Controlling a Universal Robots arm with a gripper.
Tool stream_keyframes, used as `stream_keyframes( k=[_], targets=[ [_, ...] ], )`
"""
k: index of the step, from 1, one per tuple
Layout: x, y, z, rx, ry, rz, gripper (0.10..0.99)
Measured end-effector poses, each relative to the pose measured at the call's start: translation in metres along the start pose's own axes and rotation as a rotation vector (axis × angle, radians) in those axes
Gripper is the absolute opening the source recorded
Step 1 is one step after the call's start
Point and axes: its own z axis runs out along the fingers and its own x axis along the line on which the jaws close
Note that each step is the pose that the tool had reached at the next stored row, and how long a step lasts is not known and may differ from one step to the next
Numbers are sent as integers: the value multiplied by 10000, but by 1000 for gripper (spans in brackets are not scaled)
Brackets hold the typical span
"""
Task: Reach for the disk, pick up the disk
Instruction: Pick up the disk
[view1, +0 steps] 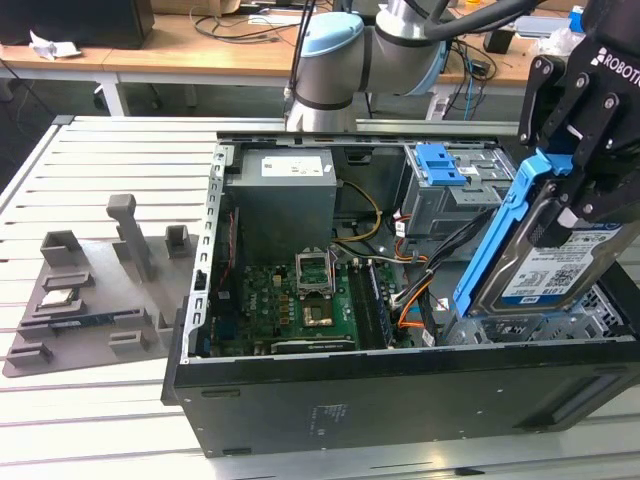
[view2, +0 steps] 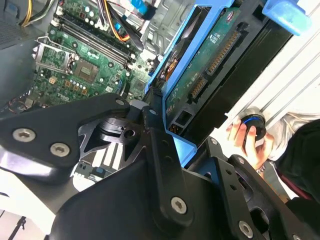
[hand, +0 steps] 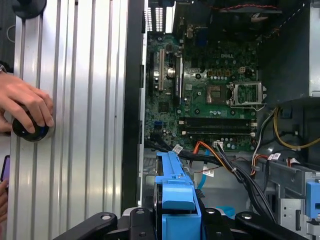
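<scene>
The disk (view1: 548, 268), a silver hard drive with a blue-and-white label and blue side rails, hangs tilted above the right end of the open computer case (view1: 400, 400). My black gripper (view1: 572, 170) is shut on its upper part, one finger on each side. In the second wrist view the disk (view2: 202, 70) shows its green circuit-board underside inside the blue rail, clamped by the gripper (view2: 182, 135). In the first wrist view the disk's blue rail (hand: 175, 192) stands edge-on between the gripper (hand: 177, 222) fingers.
Inside the case lie the motherboard (view1: 300, 295), the grey power supply (view1: 285, 195), cable bundles and a drive cage with a blue latch (view1: 440, 165). A grey fixture tray (view1: 90, 300) sits at the exterior view's left. A person's hand (hand: 25, 107) rests on a black knob on the slatted table.
</scene>
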Motion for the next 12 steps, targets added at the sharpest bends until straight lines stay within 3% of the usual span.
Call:
stream_keyframes(
  k=[5, 12],
  targets=[
    [-90, -132, -2, -11, 0, 0, 373],
    [-133, -253, -2, -17, 0, -1, 373]
  ],
)
